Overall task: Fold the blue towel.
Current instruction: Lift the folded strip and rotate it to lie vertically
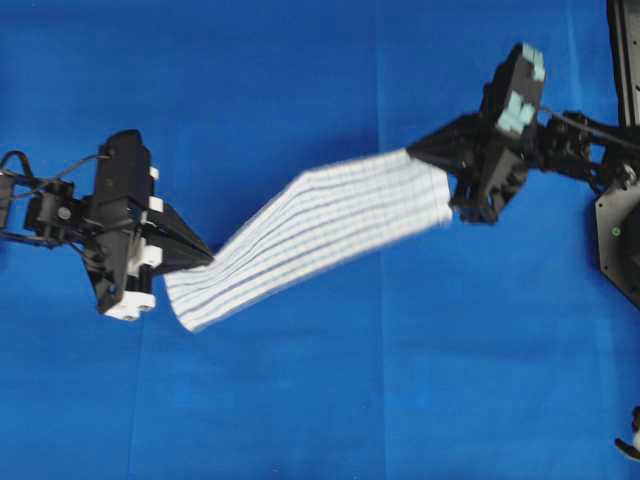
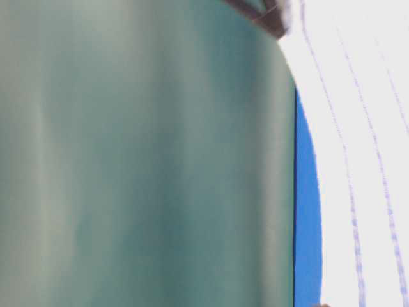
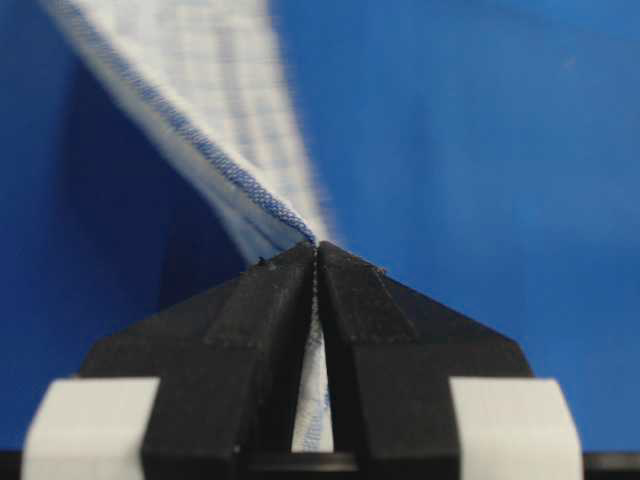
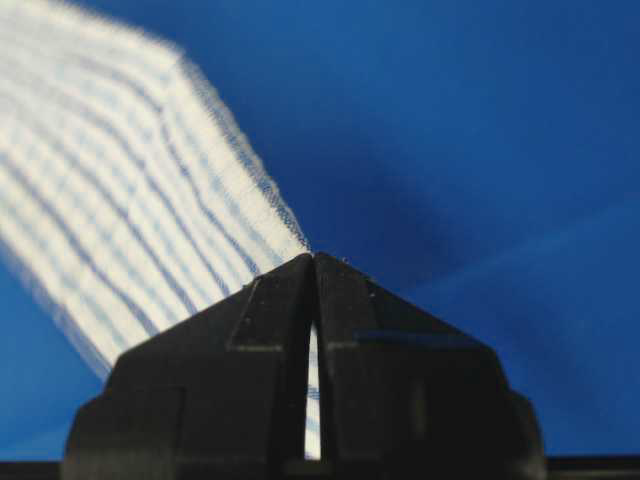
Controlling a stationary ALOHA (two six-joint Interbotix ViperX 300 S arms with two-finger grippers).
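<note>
Blue-striped white woven towel (image 1: 320,235) is held stretched above the plain blue sheet (image 1: 300,400), clamped at one end by the left gripper (image 1: 205,255) and at the other by the right gripper (image 1: 415,152).

A plain solid-blue sheet (image 1: 300,400) with faint creases covers the whole work surface.

Striped white blue towel (image 1: 320,238), stretched diagonally, seemingly lifted, motion-blurred

Woven striped cloth blue towel (image 1: 320,235), matt blue sheet (image 1: 300,80)
</note>
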